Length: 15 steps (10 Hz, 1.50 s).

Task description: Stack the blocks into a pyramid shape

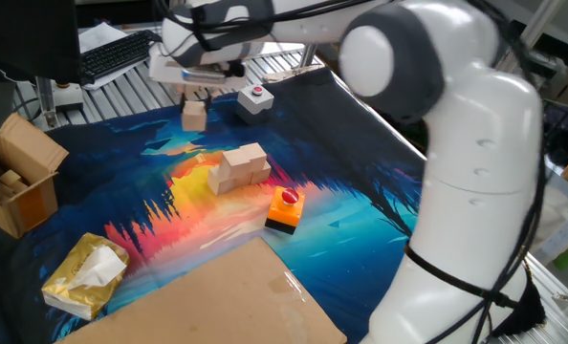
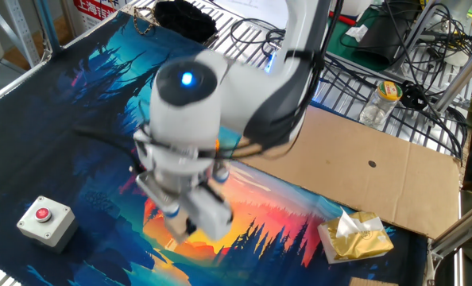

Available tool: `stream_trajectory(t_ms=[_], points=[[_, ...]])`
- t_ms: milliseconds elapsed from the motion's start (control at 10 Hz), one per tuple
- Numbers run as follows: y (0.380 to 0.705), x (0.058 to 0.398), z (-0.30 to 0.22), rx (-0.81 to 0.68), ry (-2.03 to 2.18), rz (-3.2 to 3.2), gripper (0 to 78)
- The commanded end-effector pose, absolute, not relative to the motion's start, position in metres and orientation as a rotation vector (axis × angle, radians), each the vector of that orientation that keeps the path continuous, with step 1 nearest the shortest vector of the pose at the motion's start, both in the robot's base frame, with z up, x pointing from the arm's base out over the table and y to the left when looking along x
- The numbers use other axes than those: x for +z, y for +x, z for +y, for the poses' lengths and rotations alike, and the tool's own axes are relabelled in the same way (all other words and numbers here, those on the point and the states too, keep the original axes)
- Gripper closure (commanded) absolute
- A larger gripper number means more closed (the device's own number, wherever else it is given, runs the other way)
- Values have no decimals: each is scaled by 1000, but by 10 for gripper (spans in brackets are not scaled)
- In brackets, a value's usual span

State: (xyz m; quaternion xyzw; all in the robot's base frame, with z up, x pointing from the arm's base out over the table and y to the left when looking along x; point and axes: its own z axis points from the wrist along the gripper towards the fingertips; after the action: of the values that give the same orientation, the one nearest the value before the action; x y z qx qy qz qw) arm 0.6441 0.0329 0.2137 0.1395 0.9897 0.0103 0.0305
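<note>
Blocks: one block (image 1: 195,116) is hanging in the air, pinched between the gripper's (image 1: 197,99) fingers, while the other blocks (image 1: 239,166) are sitting stacked on the mat (image 1: 341,205) below, off to one side.

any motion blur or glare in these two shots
One fixed view: sharp overall, the end effector and its held block only slightly soft; faint sheen on the cardboard sheet. The other fixed view: the arm's wrist, like the end effector below it, is smeared by motion blur; a blue light glows on it.
</note>
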Motion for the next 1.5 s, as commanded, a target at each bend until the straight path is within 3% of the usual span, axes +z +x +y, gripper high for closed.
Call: stream_trajectory(t_ms=[100,1100,1500], points=[[627,230,23,34,309,3054,764],[627,230,23,-14,415,3050,764],[592,225,1,-25,241,3060,764]])
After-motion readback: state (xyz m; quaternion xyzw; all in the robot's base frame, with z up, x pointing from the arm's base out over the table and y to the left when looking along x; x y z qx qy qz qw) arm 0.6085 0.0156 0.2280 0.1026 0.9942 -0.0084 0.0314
